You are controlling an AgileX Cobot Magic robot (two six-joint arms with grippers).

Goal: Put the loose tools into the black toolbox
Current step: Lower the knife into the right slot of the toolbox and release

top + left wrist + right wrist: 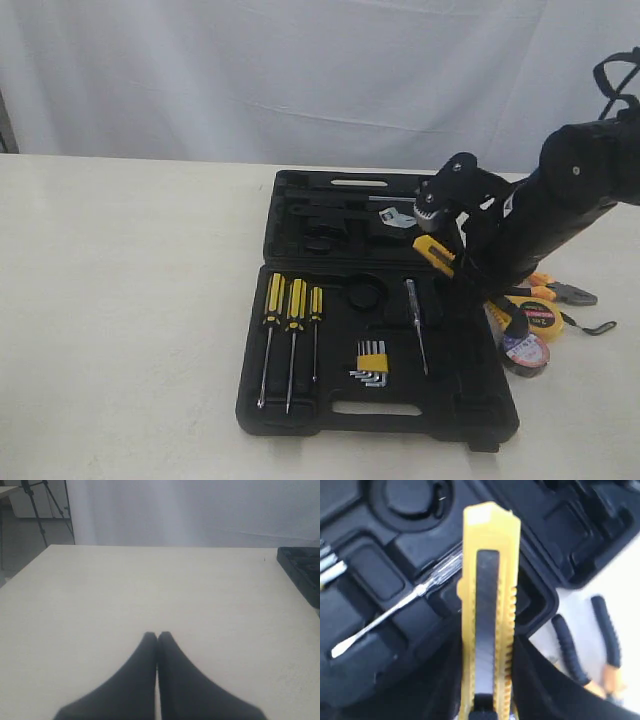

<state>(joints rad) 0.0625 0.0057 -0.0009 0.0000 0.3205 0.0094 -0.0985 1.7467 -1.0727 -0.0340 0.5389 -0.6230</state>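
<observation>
While the right claw (487, 695) pinches the yellow-black utility knife (490, 580) above the open black toolbox (300, 420), pliers (565, 291), tape measure (540, 317) and tape roll (525, 352) lie just beside it on the worktop (120, 300); left claw (157, 639) pressed together over the worktop

A pale cream table (120, 300) with a matt, unmarked top fills the foreground. Behind its far edge a white curtain (250, 70) hangs in soft vertical folds across the full width of the exterior view. In the left wrist view a black tripod (34, 510) stands on a grey floor (20, 555) beyond the table's corner. Lighting is even and diffuse; shadows are faint.
</observation>
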